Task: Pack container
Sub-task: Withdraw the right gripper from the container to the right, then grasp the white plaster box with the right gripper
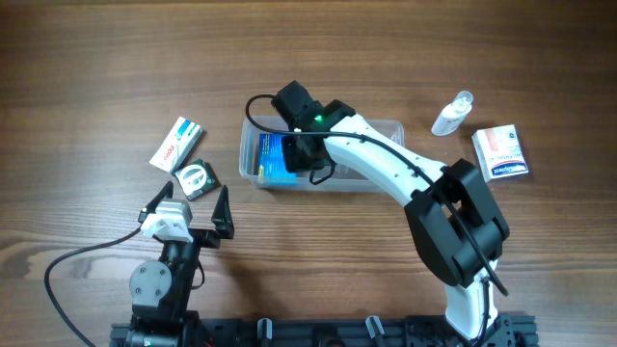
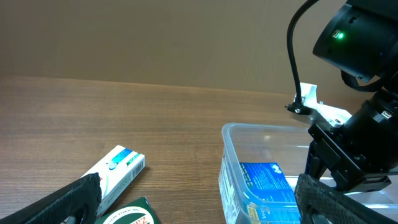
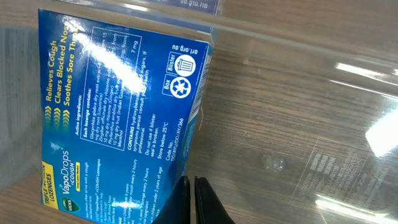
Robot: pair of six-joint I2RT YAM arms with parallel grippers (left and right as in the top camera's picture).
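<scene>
The clear container (image 1: 389, 125) stands mid-table with a blue cough-drops box (image 1: 273, 158) lying in its left end. My right gripper (image 1: 305, 156) reaches down into the container. In the right wrist view its fingers (image 3: 191, 190) are shut and empty, right beside the edge of the blue box (image 3: 112, 112), over the container's clear floor (image 3: 298, 137). My left gripper (image 1: 189, 216) is open and empty, raised at the front left. In the left wrist view its fingers (image 2: 199, 208) frame the container wall (image 2: 227, 168) and the blue box (image 2: 264, 183).
A white box (image 1: 177, 145) and a green box (image 1: 197, 178) lie left of the container; both show in the left wrist view, white (image 2: 121, 171) and green (image 2: 127, 214). A small clear bottle (image 1: 451, 116) and a white, red and blue box (image 1: 501, 152) lie at the right.
</scene>
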